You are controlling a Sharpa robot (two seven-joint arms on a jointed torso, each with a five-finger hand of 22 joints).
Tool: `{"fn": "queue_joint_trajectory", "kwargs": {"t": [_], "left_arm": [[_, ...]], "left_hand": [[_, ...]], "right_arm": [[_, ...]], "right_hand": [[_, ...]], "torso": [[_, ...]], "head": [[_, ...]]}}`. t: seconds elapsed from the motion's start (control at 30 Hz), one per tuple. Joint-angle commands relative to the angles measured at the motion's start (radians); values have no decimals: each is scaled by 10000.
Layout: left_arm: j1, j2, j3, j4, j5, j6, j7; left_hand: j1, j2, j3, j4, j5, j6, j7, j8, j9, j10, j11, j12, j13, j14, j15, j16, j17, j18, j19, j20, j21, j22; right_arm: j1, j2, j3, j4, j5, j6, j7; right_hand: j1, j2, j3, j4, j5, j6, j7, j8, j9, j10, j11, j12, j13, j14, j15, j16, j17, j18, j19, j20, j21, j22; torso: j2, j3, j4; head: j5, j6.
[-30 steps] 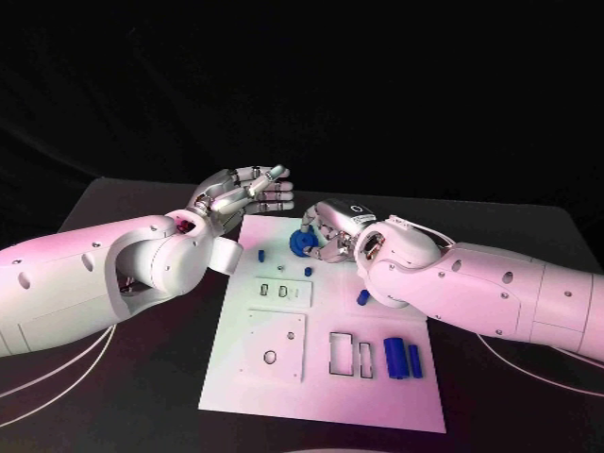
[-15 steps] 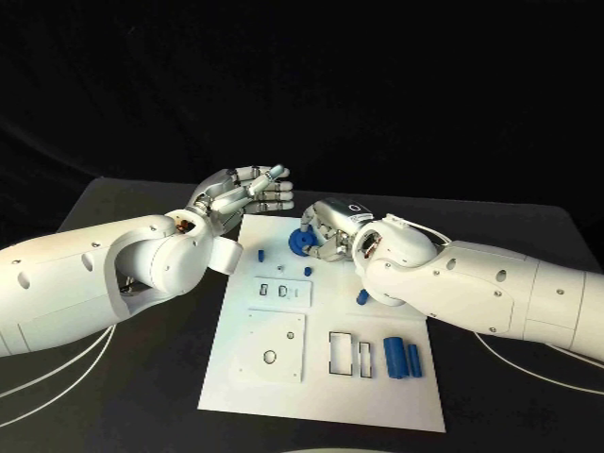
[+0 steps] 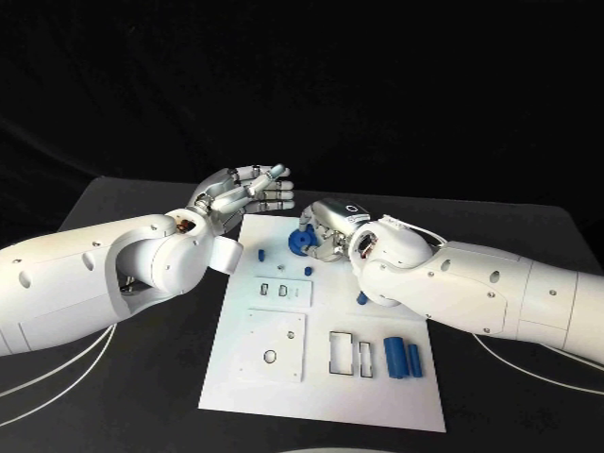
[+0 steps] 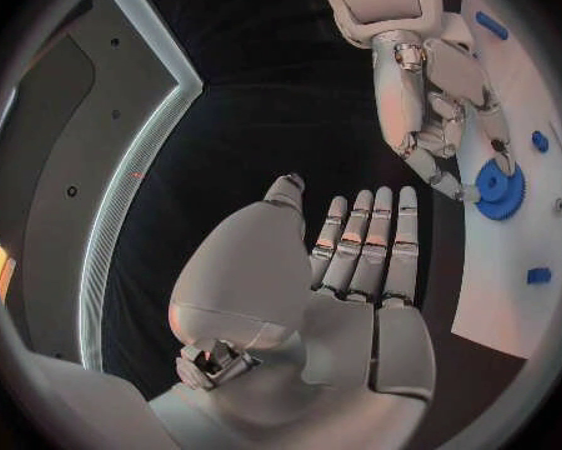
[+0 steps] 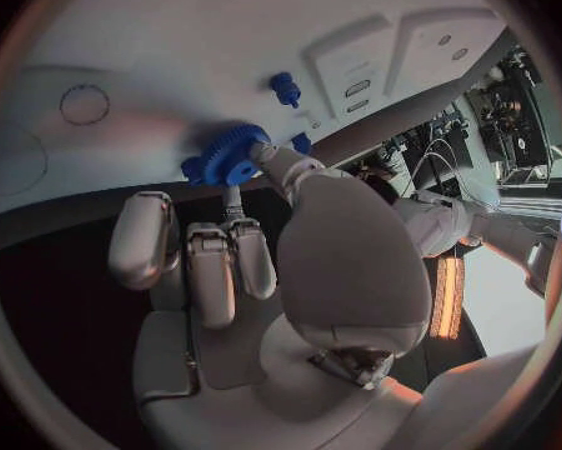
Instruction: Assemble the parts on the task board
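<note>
Head view: right hand (image 3: pixel 332 231) on blue gear (image 3: pixel 302 243); left hand (image 3: pixel 243 195) spread.

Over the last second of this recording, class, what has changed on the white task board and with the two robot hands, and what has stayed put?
Only the right hand and forearm have shifted slightly. The right robot hand still touches the blue toothed gear at the far end of the white task board, and the left robot hand stays raised and holds nothing. The two blue cylinders lie as before.
</note>
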Motion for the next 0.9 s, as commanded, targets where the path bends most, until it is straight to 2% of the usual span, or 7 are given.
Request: {"fn": "queue_joint_trajectory", "kwargs": {"t": [0.03, 0.13, 0.23, 0.33, 0.57, 0.73, 0.9], "left_arm": [[10, 22, 9, 19, -36, 75, 126], [10, 22, 9, 19, -36, 75, 124], [10, 20, 9, 19, -36, 76, 123], [10, 16, 9, 17, -36, 77, 122], [7, -4, 8, -15, -36, 84, 122], [6, -9, 8, -37, -36, 87, 128], [4, 2, 7, -54, -36, 101, 140]], "left_hand": [[-8, 40, 59, -15, -49, -96, 1043, 48, 14, -64, -20, 46, 8, -66, 28, 32, 16, -154, 11, -31, -49, -14], [-8, 40, 59, -15, -49, -96, 1043, 48, 14, -64, -20, 46, 8, -66, 28, 32, 16, -154, 11, -31, -49, -14], [-8, 40, 59, -15, -49, -96, 1043, 48, 14, -64, -20, 46, 8, -66, 28, 32, 16, -154, 11, -31, -49, -14], [-8, 40, 59, -15, -49, -96, 1043, 48, 14, -64, -20, 46, 8, -66, 28, 32, 16, -154, 11, -31, -49, -14], [-8, 40, 59, -15, -49, -96, 1043, 48, 14, -64, -20, 46, 8, -66, 28, 32, 16, -154, 11, -31, -49, -14], [-8, 40, 59, -15, -49, -96, 1043, 48, 14, -64, -20, 46, 8, -66, 28, 32, 16, -154, 11, -31, -49, -14], [-8, 40, 59, -15, -49, -96, 1043, 48, 14, -64, -20, 46, 8, -66, 28, 32, 16, -154, 11, -31, -49, -14]], "right_arm": [[-26, 52, -2, -5, -201, 4, -55], [-41, 81, -2, -27, -190, 42, -17], [-48, 90, -2, -51, -151, 63, 35], [-52, 45, -2, -29, -119, 70, 63], [-55, -420, -2, 431, -33, -32, 102], [-55, -769, -2, 821, -2, -126, 82], [-30, -1337, 8, 1371, 99, -247, 23]], "right_hand": [[-52, 28, 75, 11, 15, -7, -95, -60, -1, -32, 80, -52, 950, 1058, 0, 40, 2628, -135, -18, 39, -83, -22], [-153, -64, 115, 20, -50, -193, -22, -205, -90, -112, 142, -115, 864, 1058, 51, 40, 2628, -126, -49, 80, -138, -58], [-289, -202, 128, 19, -159, -936, 184, -687, -395, -248, 325, -218, 720, 1058, 203, 40, 2628, -116, -99, 200, -231, -116], [-428, -272, -152, 71, -41, -1321, 289, -890, -609, -335, 434, -267, 643, 1058, 308, 40, 2628, -102, -124, 308, -282, -132], [-486, -244, -533, 154, 188, -1288, 299, -836, -710, -342, 451, -257, 649, 1058, 334, 40, 2628, -93, -123, 355, -299, -116], [-469, -185, -613, 181, 267, -1161, 279, -748, -728, -317, 436, -237, 676, 1058, 325, 40, 2628, -98, -100, 356, -274, -75], [-475, -144, -649, 213, 308, -1033, 253, -664, -735, -280, 415, -209, 712, 1058, 311, 40, 2628, -104, -73, 347, -245, -31]], "torso": [[-3, -4, 12], [1, -3, 2], [-5, -2, -4], [-5, 0, -2], [-6, 15, -29], [-11, 13, -39], [-25, 17, -3]], "head": [[-14, -4], [-9, -5], [5, -3], [5, 0], [93, -40], [59, -29], [-8, 19]]}}
